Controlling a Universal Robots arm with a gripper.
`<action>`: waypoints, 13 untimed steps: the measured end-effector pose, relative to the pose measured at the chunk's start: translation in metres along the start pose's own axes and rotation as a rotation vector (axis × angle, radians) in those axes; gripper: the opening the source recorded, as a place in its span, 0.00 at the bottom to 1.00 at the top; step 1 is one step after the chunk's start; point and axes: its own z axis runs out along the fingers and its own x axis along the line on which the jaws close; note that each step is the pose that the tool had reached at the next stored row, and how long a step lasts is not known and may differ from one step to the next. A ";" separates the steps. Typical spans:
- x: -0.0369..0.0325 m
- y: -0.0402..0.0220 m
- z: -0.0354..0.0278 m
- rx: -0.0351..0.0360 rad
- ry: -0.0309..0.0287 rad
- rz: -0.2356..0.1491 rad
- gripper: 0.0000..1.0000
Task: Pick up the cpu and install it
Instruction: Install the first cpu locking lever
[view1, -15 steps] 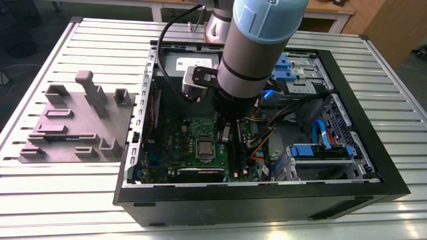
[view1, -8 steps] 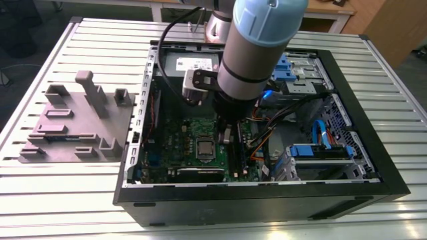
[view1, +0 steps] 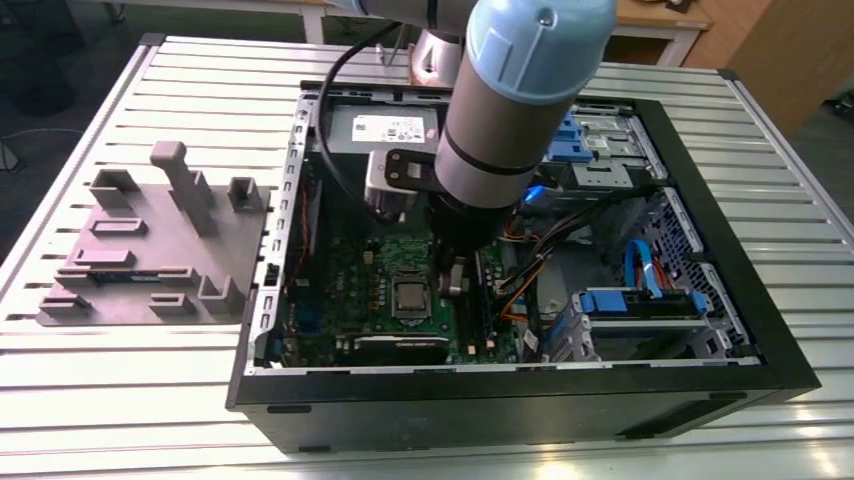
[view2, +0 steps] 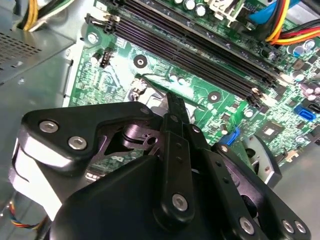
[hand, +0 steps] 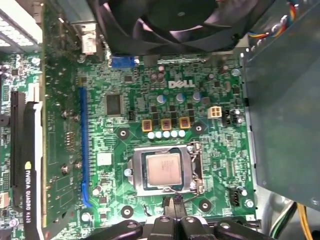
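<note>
The cpu is a silver square lying flat inside the dark motherboard socket, with the socket's metal frame around it. The exterior view shows the cpu in the middle of the green board, inside the open computer case. My gripper hangs just to the exterior view's right of the socket, low over the board. In the first wrist view its tip sits right beside the socket's edge, apart from the chip. The fingers are shut together with nothing between them, also in the second wrist view.
A grey power supply box fills the case's far end. Blue drive bays and coloured cables lie to the exterior view's right. A black fan, a graphics card and memory slots border the socket. A grey fixture plate lies outside the case.
</note>
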 end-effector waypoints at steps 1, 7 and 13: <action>0.0014 -0.0001 0.0001 0.0003 0.0005 -0.003 0.10; 0.0077 -0.0008 0.0021 0.0020 0.0011 -0.015 0.10; 0.0108 -0.0014 0.0044 0.0019 0.0020 -0.023 0.10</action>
